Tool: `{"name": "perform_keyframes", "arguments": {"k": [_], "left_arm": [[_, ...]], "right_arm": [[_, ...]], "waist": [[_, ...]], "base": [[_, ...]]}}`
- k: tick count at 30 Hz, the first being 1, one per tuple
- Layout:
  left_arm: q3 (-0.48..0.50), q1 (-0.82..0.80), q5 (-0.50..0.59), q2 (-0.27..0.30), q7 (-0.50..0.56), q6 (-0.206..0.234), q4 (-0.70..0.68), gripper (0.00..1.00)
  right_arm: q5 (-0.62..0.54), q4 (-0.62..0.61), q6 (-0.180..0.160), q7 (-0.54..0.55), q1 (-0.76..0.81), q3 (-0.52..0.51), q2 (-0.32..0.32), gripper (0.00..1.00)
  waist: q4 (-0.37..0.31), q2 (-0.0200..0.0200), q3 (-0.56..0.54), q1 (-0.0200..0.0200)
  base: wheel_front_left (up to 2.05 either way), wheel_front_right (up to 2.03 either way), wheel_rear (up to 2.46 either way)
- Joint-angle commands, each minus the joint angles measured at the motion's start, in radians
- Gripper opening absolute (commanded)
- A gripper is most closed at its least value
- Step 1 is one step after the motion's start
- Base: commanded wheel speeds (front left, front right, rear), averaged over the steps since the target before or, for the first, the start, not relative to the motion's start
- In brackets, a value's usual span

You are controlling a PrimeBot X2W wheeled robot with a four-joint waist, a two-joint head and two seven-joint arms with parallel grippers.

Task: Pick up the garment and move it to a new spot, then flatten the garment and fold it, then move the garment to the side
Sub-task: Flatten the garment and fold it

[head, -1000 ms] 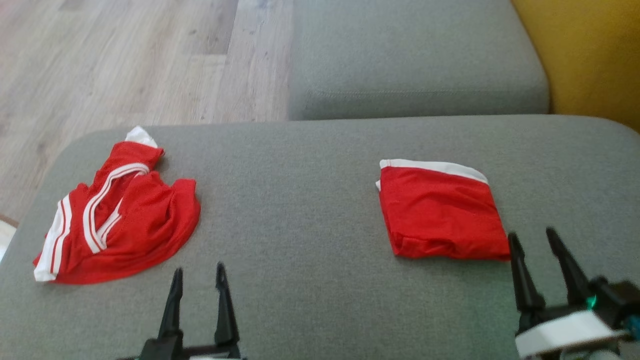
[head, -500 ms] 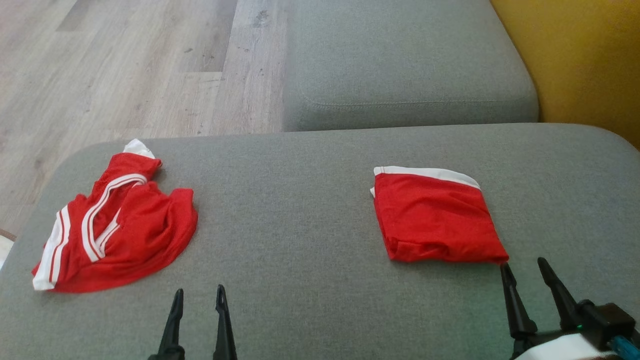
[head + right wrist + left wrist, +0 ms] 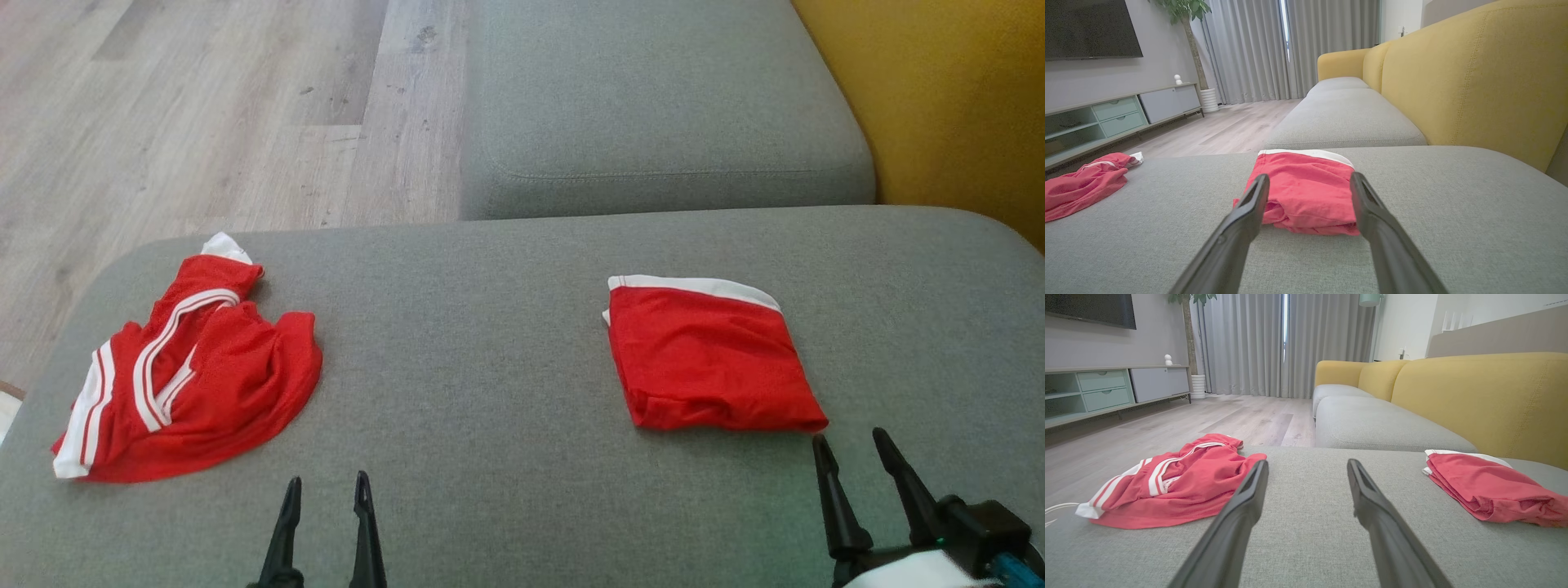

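Observation:
A crumpled red garment (image 3: pixel 204 367) with white stripes lies at the left end of the grey seat cushion (image 3: pixel 490 343). It also shows in the left wrist view as the crumpled garment (image 3: pixel 1184 482). A second red garment (image 3: pixel 706 359), folded into a neat square with a white band, rests on the right. My left gripper (image 3: pixel 326 480) is open and empty over bare cushion, right of the crumpled one. My right gripper (image 3: pixel 849 438) is open and empty, its tips just short of the folded garment's (image 3: pixel 1306 183) near edge.
Beyond the cushion lies another grey seat (image 3: pixel 669 98), and a yellow backrest (image 3: pixel 963 106) runs along the right. Wooden floor (image 3: pixel 204 106) drops away past the left and far edges. A low TV cabinet (image 3: pixel 1106 392) stands across the room.
Both grippers have drawn back toward me, the right one away from the folded garment's near corner. The head camera has tilted slightly. Neither garment has moved.

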Motion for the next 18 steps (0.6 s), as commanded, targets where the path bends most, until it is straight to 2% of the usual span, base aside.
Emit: {"name": "perform_keyframes", "arguments": {"k": [1, 9, 18], "left_arm": [[0.033, -0.034, 0.008, -0.007, -0.005, -0.004, -0.029, 1.0], [0.026, -0.034, 0.006, -0.007, -0.005, -0.006, -0.035, 1.0], [-0.009, -0.058, 0.008, -0.007, -0.005, 0.001, -0.049, 1.0]], "right_arm": [[-0.002, -0.029, -0.001, -0.011, -0.026, 0.02, -0.013, 1.0], [0.003, -0.03, -0.001, -0.011, -0.024, 0.02, -0.021, 1.0], [-0.004, -0.022, -0.001, -0.011, -0.073, 0.009, -0.051, 1.0]], "waist": [[-0.001, 0.0, 0.0, 0.0], [-0.004, 0.0, 0.01, 0.0], [0.006, 0.0, 0.074, 0.0]], "base": [[0.0, 0.0, 0.0], [0.0, 0.0, 0.0], [0.0, 0.0, 0.0]]}}
